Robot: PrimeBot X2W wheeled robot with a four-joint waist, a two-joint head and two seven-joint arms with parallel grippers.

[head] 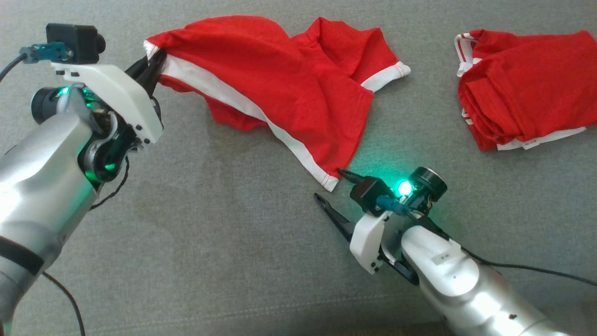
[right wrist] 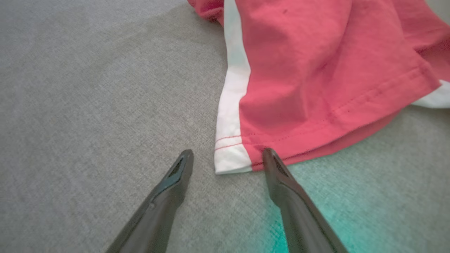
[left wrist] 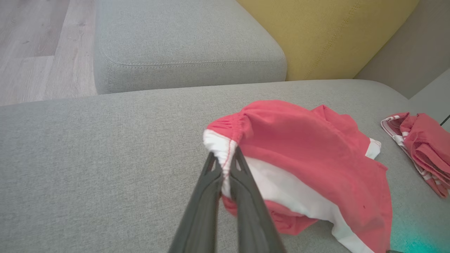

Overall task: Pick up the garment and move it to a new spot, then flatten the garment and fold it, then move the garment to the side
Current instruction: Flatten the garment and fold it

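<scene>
- Garment = red shorts (head: 289, 84), crumpled on grey sofa seat (head: 210, 242); long axis runs upper left to lower right.
- L claw (head: 156, 63) clamped on waistband corner.
- R claw (head: 330, 184) wide apart, hem corner btwn its tips; R arm nearer that end.
- Second red garment (head: 522, 88) folded, well apart at right.

Overhead head, low wrists, common garment (head: 280, 79)

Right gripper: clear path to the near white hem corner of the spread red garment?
Probably yes. The right gripper is open, and the hem corner of the garment lies on the grey cushion between its spread fingers, nothing in the way.
</scene>
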